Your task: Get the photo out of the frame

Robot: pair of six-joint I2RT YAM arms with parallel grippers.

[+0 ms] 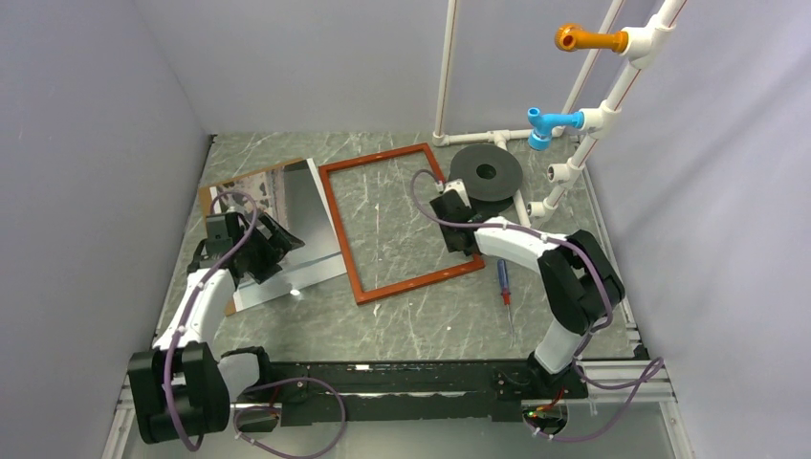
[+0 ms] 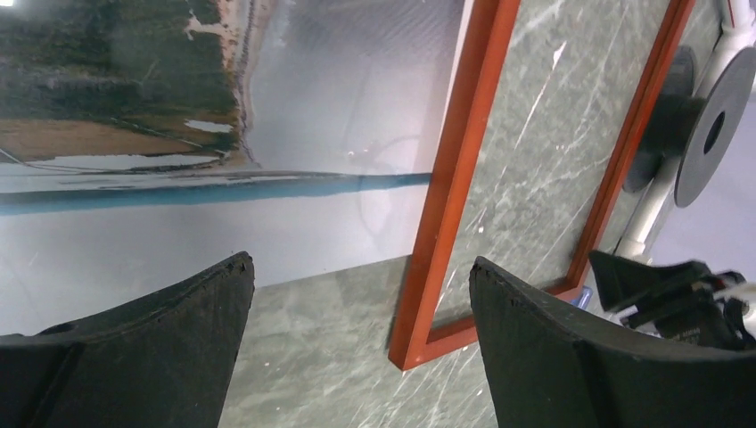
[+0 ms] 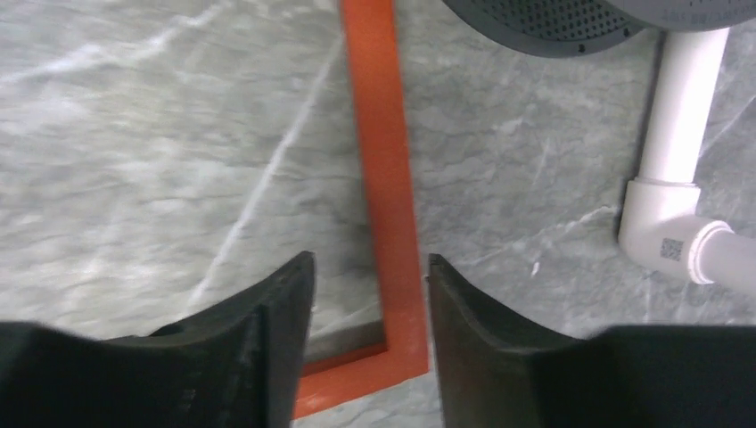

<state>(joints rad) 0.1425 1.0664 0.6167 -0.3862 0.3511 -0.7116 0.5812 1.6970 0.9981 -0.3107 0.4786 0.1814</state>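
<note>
Lying flat on the grey-veined table, the reddish-brown frame shows bare tabletop through its opening. The photo rests outside it, just beside the left rail. Its glossy face is so washed with glare that the picture is hard to read, and its near part is hidden under the left arm. A brown sliver of backing panel peeks out at its far-left edge. A white pipe rack runs out of the top of the view, and a black disc lies by its foot. The left gripper hangs spread wide over the photo's edge, holding nothing. The right gripper is narrowly parted astride the frame's right rail, with no clear pinch. A blue-handled screwdriver lies near that corner.
</note>
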